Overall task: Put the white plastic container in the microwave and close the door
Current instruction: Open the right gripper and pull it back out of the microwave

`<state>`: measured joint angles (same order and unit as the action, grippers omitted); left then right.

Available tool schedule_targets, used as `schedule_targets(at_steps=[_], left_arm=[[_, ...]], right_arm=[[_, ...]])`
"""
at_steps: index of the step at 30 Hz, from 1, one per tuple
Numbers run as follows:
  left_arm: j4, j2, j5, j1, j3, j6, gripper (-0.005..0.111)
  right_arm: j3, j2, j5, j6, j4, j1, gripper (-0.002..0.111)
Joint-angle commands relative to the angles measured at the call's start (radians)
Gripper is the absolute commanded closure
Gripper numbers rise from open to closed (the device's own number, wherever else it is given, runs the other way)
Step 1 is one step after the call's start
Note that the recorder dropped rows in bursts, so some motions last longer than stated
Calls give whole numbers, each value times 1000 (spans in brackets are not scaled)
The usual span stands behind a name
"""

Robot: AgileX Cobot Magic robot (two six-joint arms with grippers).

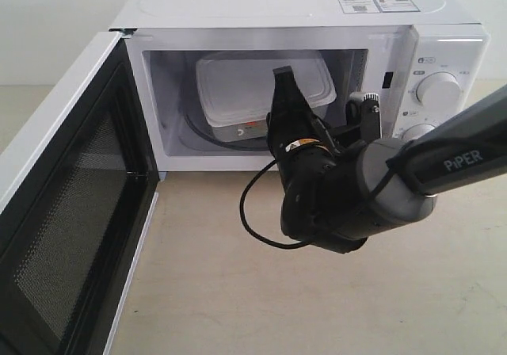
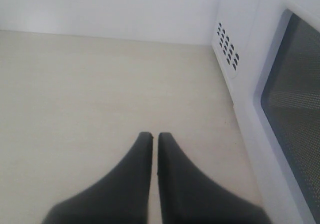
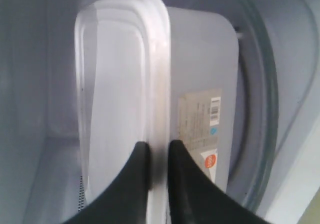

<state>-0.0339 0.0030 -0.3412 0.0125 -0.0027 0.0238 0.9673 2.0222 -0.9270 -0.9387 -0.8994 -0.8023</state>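
White plastic container [image 1: 261, 85] is pinched at its lid rim by the right gripper [image 3: 159, 146] inside the microwave [image 1: 301, 6] | placement step judged under way; release and withdrawal are called for next | door [image 1: 55, 212] is seen wide open | left gripper [image 2: 152, 136] is seen narrow, empty

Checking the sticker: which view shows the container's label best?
The right wrist view: the label sits close on the side of the white plastic container, beside the right gripper. The exterior view shows only its red corner past the arm; the left wrist view shows none.
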Motion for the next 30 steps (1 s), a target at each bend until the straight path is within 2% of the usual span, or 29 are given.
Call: schedule_targets(at_steps=[1, 12, 15, 16, 18, 20, 26, 30], left_arm=[[-3, -3, 3, 1, 3, 7, 102], [-3, -3, 3, 1, 3, 7, 102], [-3, -3, 3, 1, 3, 7, 102], [-3, -3, 3, 1, 3, 7, 102], [-3, -3, 3, 1, 3, 7, 102], [-3, -3, 3, 1, 3, 7, 102], [-3, -3, 3, 1, 3, 7, 102], [-3, -3, 3, 1, 3, 7, 102]], right_arm=[[12, 9, 22, -2, 16, 13, 108], [12, 13, 26, -35, 18, 15, 107], [12, 13, 26, -44, 35, 15, 94], [12, 13, 18, -46, 48, 15, 78], [12, 13, 18, -46, 50, 15, 61], [10, 13, 18, -46, 50, 15, 57], [-77, -1, 0, -121, 125, 15, 57], [-214, -1, -232, -270, 310, 15, 57]])
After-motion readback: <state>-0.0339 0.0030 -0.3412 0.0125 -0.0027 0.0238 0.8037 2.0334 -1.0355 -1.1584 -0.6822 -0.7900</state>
